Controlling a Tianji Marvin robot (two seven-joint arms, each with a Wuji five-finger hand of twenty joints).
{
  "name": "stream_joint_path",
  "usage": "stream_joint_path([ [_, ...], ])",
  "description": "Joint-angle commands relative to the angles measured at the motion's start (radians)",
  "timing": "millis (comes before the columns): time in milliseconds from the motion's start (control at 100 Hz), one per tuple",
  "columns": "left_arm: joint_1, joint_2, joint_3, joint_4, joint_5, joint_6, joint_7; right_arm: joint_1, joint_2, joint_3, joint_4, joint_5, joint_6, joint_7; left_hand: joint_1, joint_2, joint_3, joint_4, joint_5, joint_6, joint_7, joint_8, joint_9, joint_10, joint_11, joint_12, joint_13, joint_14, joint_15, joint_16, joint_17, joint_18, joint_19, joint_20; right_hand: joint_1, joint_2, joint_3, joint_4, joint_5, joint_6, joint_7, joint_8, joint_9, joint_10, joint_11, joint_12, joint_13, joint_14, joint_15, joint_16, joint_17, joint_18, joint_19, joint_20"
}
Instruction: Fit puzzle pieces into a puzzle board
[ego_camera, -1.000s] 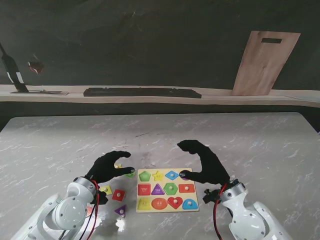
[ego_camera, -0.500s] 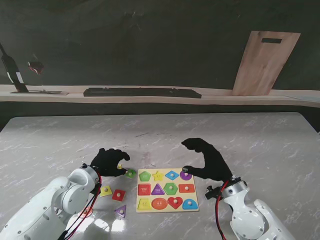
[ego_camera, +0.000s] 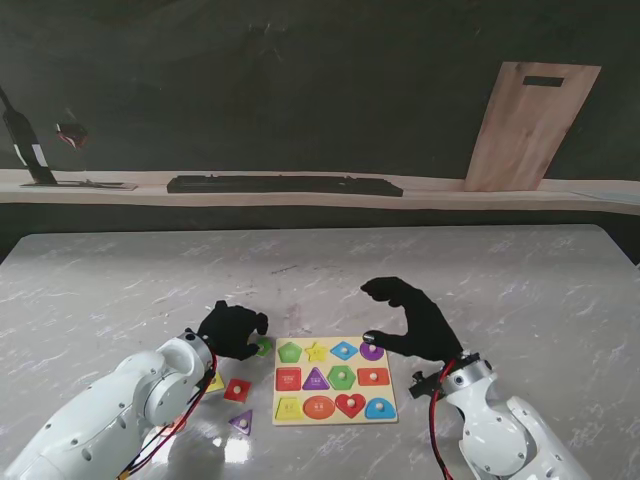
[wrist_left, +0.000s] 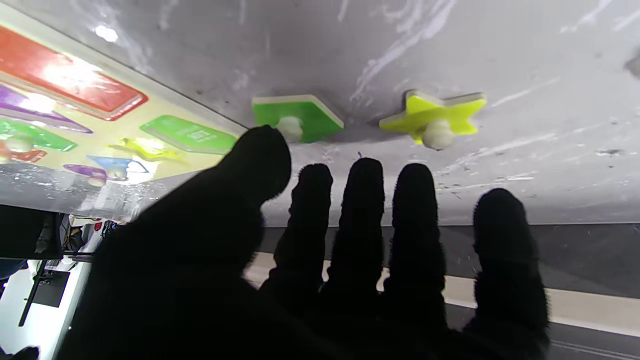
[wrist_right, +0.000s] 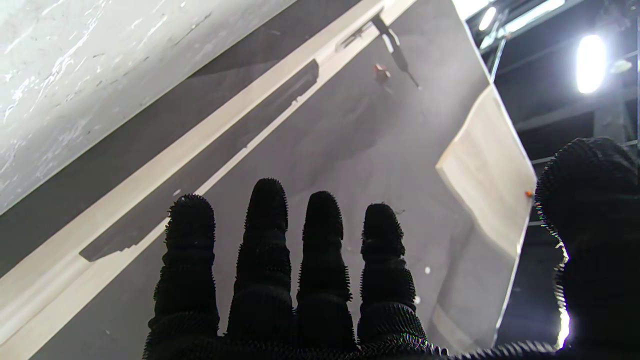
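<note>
left hand (ego_camera: 232, 331) – fingers apart, holding nothing, thumb tip by the knob of the green piece (wrist_left: 297, 117) | yellow star piece (wrist_left: 434, 116) just beside it on the table (ego_camera: 500, 270) | right hand (ego_camera: 415, 322) – fingers spread, held in the air well above the table; grip cannot be told

left hand (ego_camera: 232, 330) fingers spread, right hand (ego_camera: 415, 322) arched
</note>
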Motion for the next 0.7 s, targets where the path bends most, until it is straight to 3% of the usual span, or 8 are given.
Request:
stream_joint_path([
  [0, -0.001, -0.008, 0.004, 0.004, -0.016, 0.006, -0.001, -0.005, -0.001, -0.005, -0.003, 0.000, 0.004, -0.002, 0.012, -0.037, 0.029, -0.071, 0.022, -0.019, 0.037, 0.011, 0.027, -0.013, 0.028, 0.020, 0.029, -0.039, 0.028, 0.011, 0.005, -0.248, 0.033, 0.019, -0.004, 0.008, -0.017, 0.009, 0.017, -0.027, -0.013, 0.014, 0.017, -0.016, -0.011, 0.001, 0.029, -0.013, 0.003, 0.020, -0.009, 0.005, 0.019, 0.020],
  [200, -0.002, -0.009, 0.014, 0.009, -0.021, 0.011, 0.008, -0.003, -0.001, -0.008, -0.002, 0.001, 0.006, -0.002, 0.046, -0.069, 0.014, -0.112, 0.023, -0.043, 0.116, -0.002, 0.061, -0.020, 0.021, 0.085, 0.045, -0.040, 0.044, 0.008, 0.019, -0.248, 0.043, 0.021, -0.005, 0.011, -0.019, 0.008, 0.018, -0.030, -0.016, 0.017, 0.019, -0.017, -0.013, 0.001, 0.029, -0.014, 0.005, 0.023, -0.008, 0.006, 0.021, 0.027],
  [580, -0.025, -0.010, 0.048, 0.038, -0.026, 0.016, 0.012, -0.002, -0.001, -0.010, -0.001, 0.007, 0.010, 0.001, 0.121, -0.071, -0.042, -0.139, 0.029, -0.081, 0.203, -0.027, 0.129, -0.031, -0.026, 0.141, 0.062, -0.044, 0.044, -0.009, 0.028, -0.247, 0.049, 0.023, -0.011, 0.018, -0.020, 0.008, 0.020, -0.030, -0.018, 0.021, 0.016, -0.017, -0.016, 0.001, 0.025, -0.014, 0.005, 0.026, -0.012, 0.009, 0.021, 0.035],
  [690, -0.031, -0.011, 0.057, 0.046, -0.031, 0.019, 0.011, -0.001, -0.002, -0.010, 0.000, 0.006, 0.010, 0.000, 0.150, -0.058, -0.070, -0.136, 0.041, -0.095, 0.230, -0.040, 0.163, -0.035, -0.046, 0.156, 0.072, -0.046, 0.048, -0.013, 0.034, -0.246, 0.052, 0.024, -0.013, 0.019, -0.020, 0.008, 0.020, -0.031, -0.019, 0.021, 0.015, -0.018, -0.017, 0.001, 0.024, -0.014, 0.005, 0.027, -0.013, 0.009, 0.020, 0.037],
])
